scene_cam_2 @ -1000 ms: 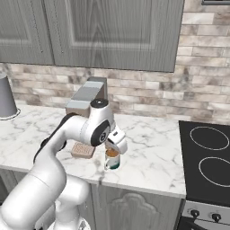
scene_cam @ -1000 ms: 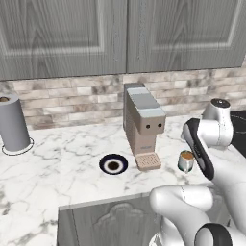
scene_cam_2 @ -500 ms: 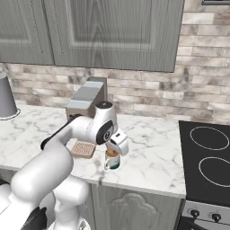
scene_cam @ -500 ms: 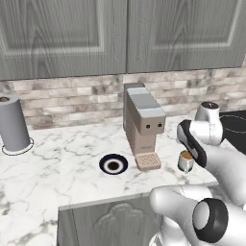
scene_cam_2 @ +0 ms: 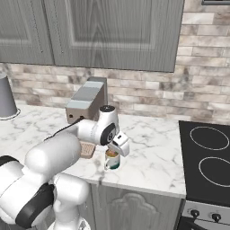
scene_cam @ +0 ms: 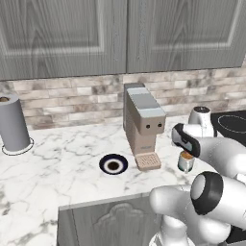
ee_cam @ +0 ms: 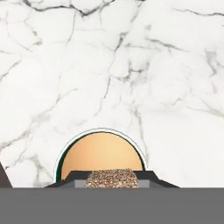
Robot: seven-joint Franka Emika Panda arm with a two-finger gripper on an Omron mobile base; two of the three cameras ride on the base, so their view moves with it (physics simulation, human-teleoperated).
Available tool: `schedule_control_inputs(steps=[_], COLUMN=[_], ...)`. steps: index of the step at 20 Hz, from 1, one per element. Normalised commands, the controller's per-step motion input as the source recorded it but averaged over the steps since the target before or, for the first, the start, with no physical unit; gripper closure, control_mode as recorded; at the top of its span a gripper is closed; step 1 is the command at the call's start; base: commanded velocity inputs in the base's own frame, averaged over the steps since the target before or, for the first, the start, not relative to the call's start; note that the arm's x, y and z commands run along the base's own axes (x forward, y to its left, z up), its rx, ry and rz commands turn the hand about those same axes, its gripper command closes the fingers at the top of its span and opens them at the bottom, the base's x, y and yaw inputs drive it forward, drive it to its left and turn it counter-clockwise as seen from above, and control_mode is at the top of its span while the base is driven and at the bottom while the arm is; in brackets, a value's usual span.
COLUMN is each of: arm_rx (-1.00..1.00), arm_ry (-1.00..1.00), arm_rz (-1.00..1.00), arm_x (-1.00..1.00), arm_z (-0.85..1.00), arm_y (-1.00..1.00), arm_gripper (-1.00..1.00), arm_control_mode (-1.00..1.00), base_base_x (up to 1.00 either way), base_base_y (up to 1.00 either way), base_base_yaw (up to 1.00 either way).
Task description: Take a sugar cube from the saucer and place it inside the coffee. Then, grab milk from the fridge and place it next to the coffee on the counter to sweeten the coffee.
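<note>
Tool (ee_cam: 111, 177) directly above the coffee (ee_cam: 101, 154), its jaws closed on the sugar cube (ee_cam: 111, 178), which hangs over the brown liquid. Coffee stands on the white marble table (scene_cam: 57, 158), right of the coffee machine (scene_cam: 142, 124); the saucer (scene_cam: 113, 164) lies left of it

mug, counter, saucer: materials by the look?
The coffee mug: looks like glossy ceramic, sheen on its wall, though that stays uncertain. The counter: polished white marble look, grey veins. The saucer: probably glazed ceramic, dark navy rim, white centre.
</note>
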Motion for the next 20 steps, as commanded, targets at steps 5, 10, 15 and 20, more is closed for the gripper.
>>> schedule_control_inputs(steps=[5,10,15,20], arm_rx=[0.0,0.0,0.0,0.0], arm_ry=[0.0,0.0,-0.02,-0.18], arm_rz=[0.0,0.0,0.0,0.05], arm_x=[0.19,0.06,-0.02,-0.59], arm_z=[-0.1,0.0,0.17,0.7], arm_y=[0.0,0.0,0.0,0.27], arm_gripper=[-1.0,-1.0,-1.0,-1.0], arm_control_mode=[-1.0,-1.0,-1.0,-1.0], base_base_x=[0.0,0.0,0.0,0.0], base_base_y=[0.0,0.0,0.0,0.0], base_base_yaw=[0.0,0.0,0.0,0.0])
